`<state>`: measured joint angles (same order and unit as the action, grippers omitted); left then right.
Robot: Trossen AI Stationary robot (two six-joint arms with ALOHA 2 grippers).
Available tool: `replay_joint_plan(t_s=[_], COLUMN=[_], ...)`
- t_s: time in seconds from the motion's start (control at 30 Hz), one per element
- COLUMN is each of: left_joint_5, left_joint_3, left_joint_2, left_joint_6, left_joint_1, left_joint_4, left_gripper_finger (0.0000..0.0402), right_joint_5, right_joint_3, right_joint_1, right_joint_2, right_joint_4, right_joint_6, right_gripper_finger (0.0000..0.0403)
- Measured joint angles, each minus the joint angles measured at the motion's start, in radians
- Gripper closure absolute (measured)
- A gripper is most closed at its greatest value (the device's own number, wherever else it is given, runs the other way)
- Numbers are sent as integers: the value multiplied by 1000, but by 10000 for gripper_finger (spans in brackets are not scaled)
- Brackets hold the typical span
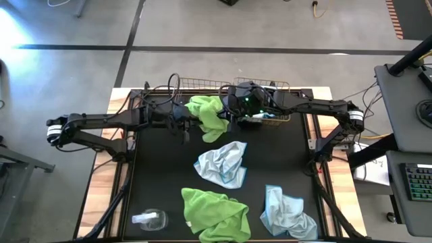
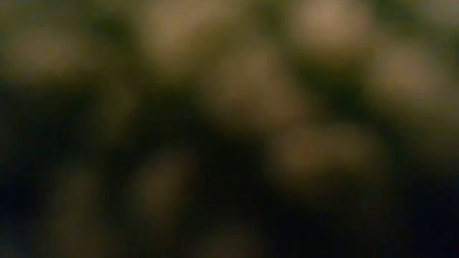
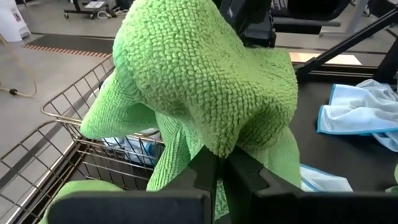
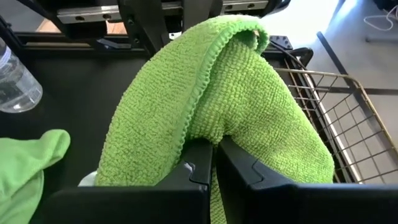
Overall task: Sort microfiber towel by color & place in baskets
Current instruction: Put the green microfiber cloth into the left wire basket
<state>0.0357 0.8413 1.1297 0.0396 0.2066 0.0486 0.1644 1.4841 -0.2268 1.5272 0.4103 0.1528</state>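
From above, both arms meet at the far edge of the black table (image 1: 169,182). The left gripper (image 1: 191,122) and the right gripper (image 1: 229,111) hold opposite ends of one green towel (image 1: 209,116), which hangs between them just in front of the two wire baskets (image 1: 202,86). Nearer than the grippers lie a blue towel (image 1: 223,164), a second green towel (image 1: 216,212) and another blue towel (image 1: 287,214), with a plastic bottle (image 1: 150,219) off toward the left arm's side.

The low view is a dark blur; nothing can be told from it.

The left wrist view shows that arm's fingers (image 3: 205,171) clenched on a fold of the green towel (image 3: 205,81), with a basket (image 3: 68,143) just beyond, blue cloth already inside it.

The right wrist view shows its fingers (image 4: 202,163) pinched on the same towel (image 4: 211,93), a basket rim (image 4: 323,93) alongside.

My worry: with both grippers holding, one letting go late could drag the towel over the rim, or it could drop into the basket holding blue.
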Motion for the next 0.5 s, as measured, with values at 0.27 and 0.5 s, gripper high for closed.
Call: replay_joint_plan(t_s=[0.27, 0.5], left_joint_5=[0, 0], left_joint_3=[0, 0], left_joint_2=[2, 2], left_joint_6=[0, 0], left_joint_1=[0, 0], left_joint_4=[1, 4], left_gripper_finger=[401, 401], right_joint_5=[-8, -9], right_joint_3=[0, 0], right_joint_1=[-2, -2], right_joint_2=[0, 0], right_joint_4=[1, 5], right_joint_6=[-3, 3], right_gripper_finger=[354, 272])
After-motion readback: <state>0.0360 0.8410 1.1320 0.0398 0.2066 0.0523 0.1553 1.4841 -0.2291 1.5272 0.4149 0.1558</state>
